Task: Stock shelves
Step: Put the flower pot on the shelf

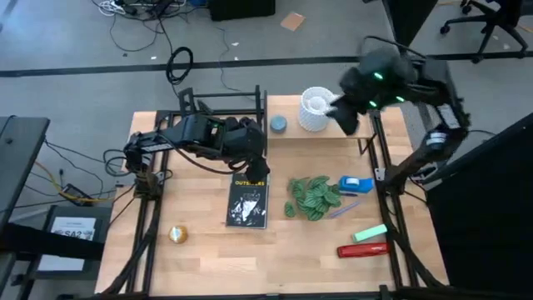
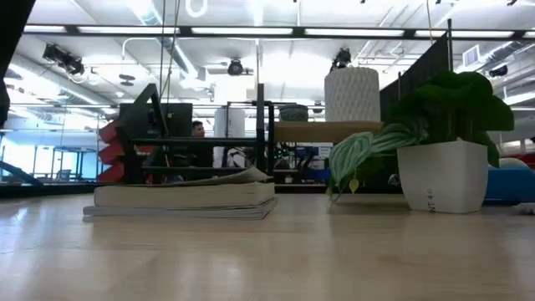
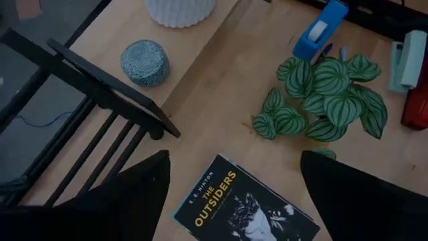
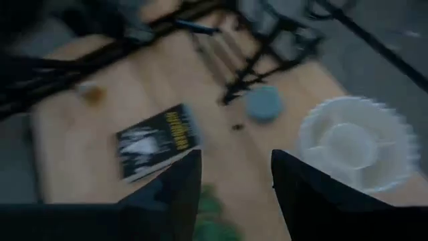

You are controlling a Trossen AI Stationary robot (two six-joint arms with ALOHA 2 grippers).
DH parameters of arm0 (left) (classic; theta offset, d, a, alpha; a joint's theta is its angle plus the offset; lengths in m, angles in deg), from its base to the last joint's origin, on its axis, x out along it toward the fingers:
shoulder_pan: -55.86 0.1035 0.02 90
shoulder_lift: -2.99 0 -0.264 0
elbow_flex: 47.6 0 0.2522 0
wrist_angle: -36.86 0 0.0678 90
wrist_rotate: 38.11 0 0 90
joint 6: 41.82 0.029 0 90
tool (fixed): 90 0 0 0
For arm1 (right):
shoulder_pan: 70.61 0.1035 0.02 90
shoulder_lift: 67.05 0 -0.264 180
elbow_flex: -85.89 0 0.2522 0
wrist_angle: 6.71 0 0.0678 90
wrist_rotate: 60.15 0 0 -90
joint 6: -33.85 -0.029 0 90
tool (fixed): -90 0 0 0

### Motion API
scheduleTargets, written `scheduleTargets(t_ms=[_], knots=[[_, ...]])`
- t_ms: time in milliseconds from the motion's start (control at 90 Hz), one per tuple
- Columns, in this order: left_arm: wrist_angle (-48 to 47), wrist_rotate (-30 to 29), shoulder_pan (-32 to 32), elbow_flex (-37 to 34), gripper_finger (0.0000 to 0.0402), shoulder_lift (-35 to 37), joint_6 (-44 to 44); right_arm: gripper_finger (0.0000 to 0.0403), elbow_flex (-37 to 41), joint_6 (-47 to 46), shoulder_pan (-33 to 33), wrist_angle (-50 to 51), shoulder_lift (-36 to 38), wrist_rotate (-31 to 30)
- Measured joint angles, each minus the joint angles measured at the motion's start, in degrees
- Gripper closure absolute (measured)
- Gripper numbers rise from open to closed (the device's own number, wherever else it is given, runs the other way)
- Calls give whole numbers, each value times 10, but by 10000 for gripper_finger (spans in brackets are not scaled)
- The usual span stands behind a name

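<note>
Book (image 2: 185, 199) on wooden tabletop (image 2: 267, 259)

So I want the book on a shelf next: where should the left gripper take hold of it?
The book lies flat, cover up, below the open left gripper. Probably best to come from above and pinch across a long edge, since only its thin sides stand clear of the table.

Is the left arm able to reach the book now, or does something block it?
Probably yes. The left gripper hangs open just above the book, whose cover lies bare; the plant sits beside it, apart.
</note>
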Motion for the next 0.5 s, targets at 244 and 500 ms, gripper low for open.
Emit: scheduleTargets(t_ms=[244, 500], knots=[[0, 0, 0, 0, 90, 0, 49, 254, 5, -140, 203, -1, 10, -36], [-13, 0, -4, 0, 90, 6, 66, 264, 109, -125, 401, -1, -39, 32]])
